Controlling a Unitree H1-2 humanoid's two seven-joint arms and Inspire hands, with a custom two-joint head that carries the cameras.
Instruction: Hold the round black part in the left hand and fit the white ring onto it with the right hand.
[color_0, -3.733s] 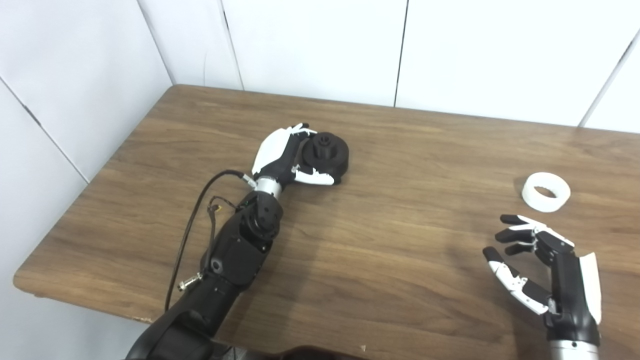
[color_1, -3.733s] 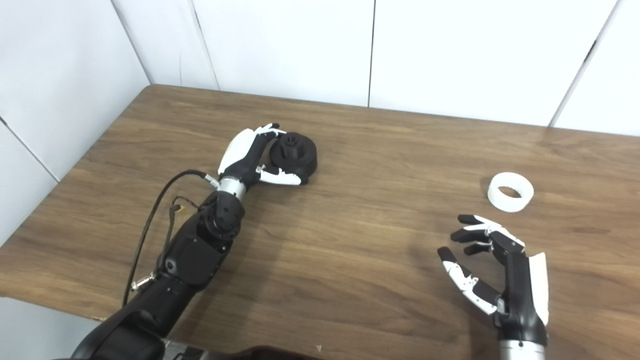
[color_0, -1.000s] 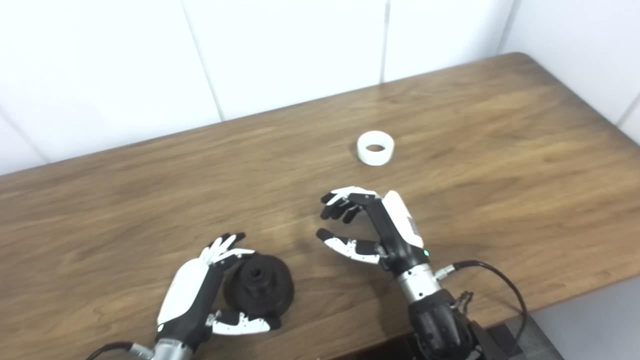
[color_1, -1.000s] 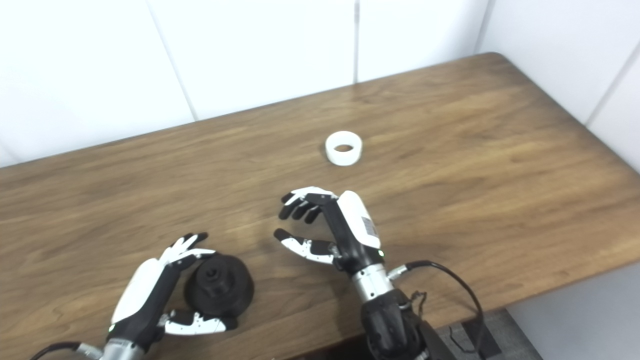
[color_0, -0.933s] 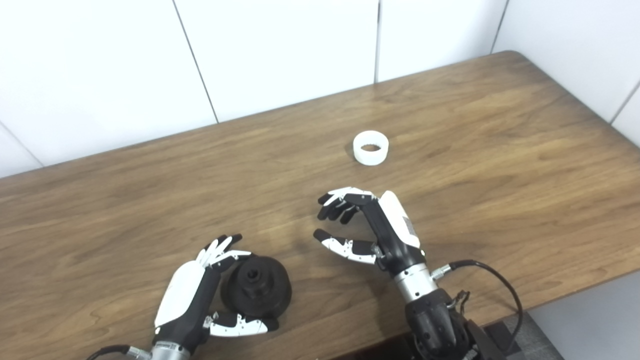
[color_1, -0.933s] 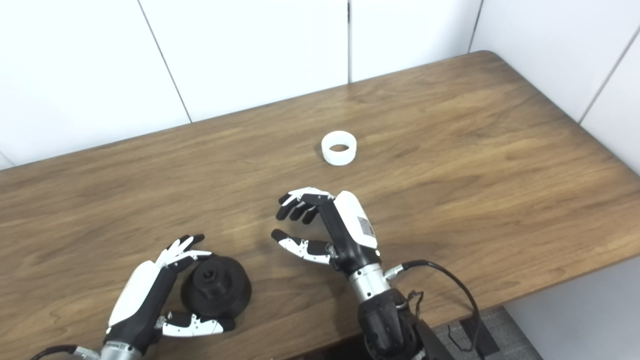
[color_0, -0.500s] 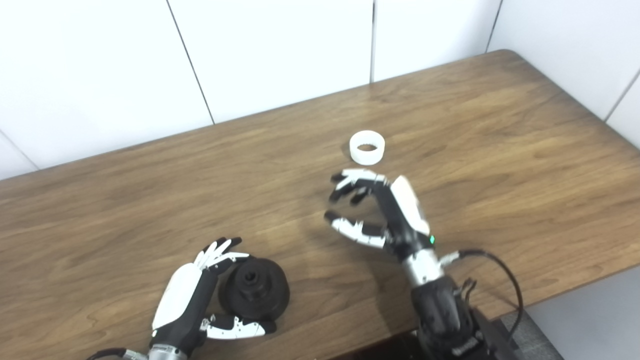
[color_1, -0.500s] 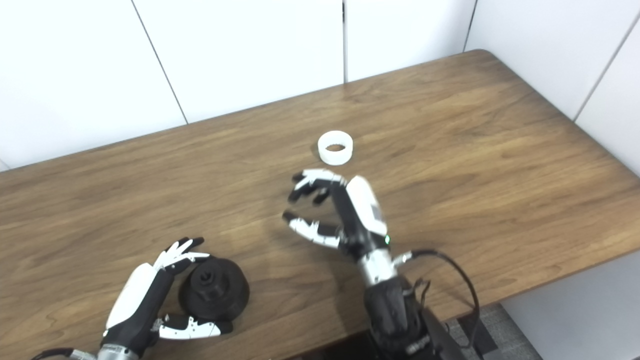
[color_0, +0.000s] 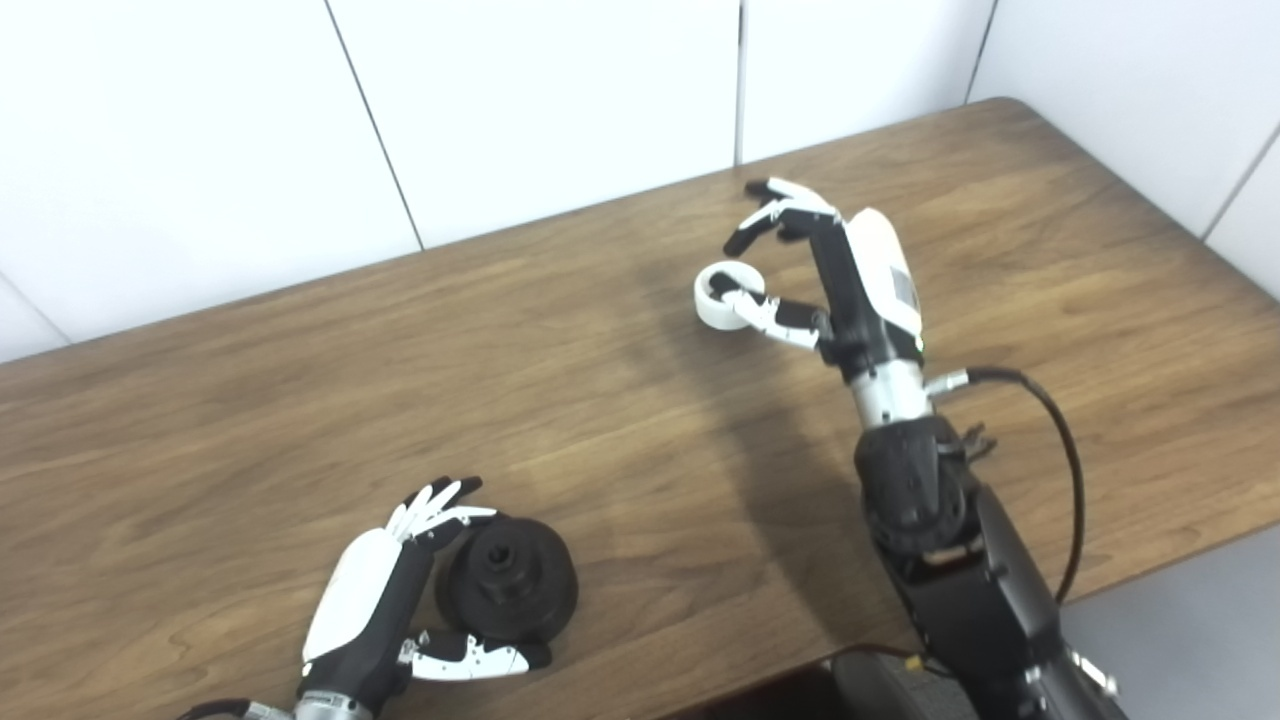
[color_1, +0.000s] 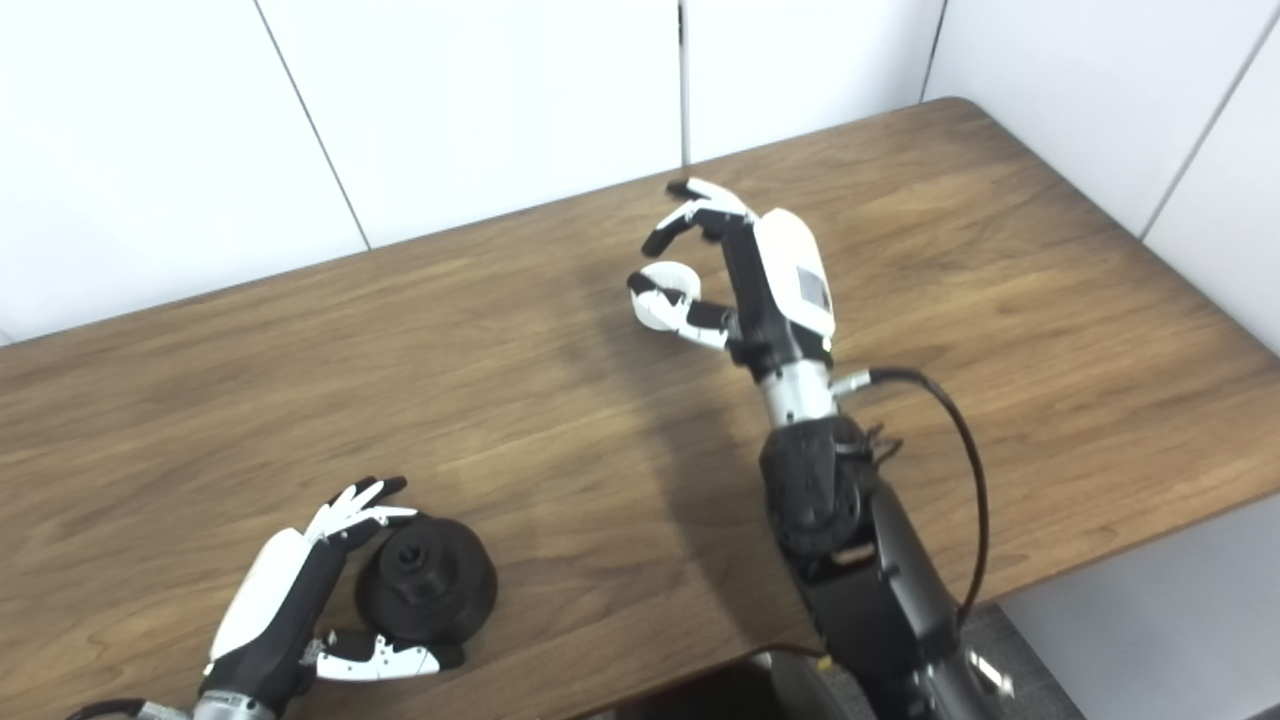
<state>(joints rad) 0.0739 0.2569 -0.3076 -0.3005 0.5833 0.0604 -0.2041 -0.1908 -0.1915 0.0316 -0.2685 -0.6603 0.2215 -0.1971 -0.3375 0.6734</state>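
White wall panels back a brown wooden table (color_0: 250, 400) that fills both head views. At about 7 o'clock the left hand (color_0: 375, 610) lies low on the wood, cupped around the round black part (color_0: 508, 592): its fingers curl over the part's far edge and its thumb runs along the near edge. The part sits on the table with its central socket facing up (a sensible way to keep the mating face reachable from above). I judge this a steadying grasp, not a lift, since the part looks to be resting on the surface.

Well apart from it, at about 1 o'clock, the white ring (color_0: 722, 296) lies flat on the table. The right hand (color_0: 815, 270) reaches out over it with fingers curled and only partly open. Its thumb crosses in front of the ring's near rim while the other fingers arch over the far side, but the hand is still high above the ring; no digit touches it yet. That pose suits a pinch across the ring's outer wall. Judging by this, the ring is not yet picked up, and fitting remains undone.
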